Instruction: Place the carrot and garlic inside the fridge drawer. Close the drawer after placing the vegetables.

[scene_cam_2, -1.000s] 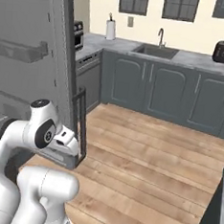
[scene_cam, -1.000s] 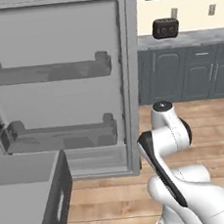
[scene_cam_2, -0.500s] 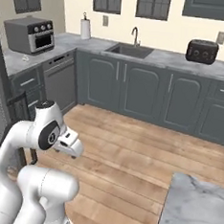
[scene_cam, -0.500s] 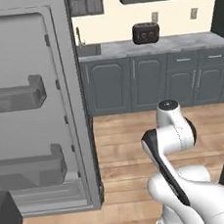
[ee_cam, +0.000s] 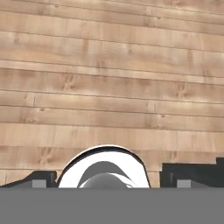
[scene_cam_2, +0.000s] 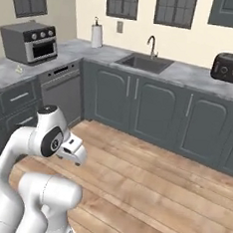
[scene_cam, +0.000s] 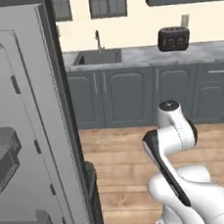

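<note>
Rendered scene, evenly and brightly lit, no single source evident. Shadows soft: faint shade under the worktop (scene_cam_2: 192, 75) overhang. Pale sheen bands across the wooden floor (ee_cam: 109, 87) in the hand view. Low resolution, edges slightly soft and jagged. Fridge door (scene_cam: 28, 133) flat grey, without glare. No edge distortion.

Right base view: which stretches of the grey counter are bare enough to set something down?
The grey stone counter is bare between the steel sink and the black toaster. The corner between the white paper-towel roll and silver toaster oven is bare too.
</note>
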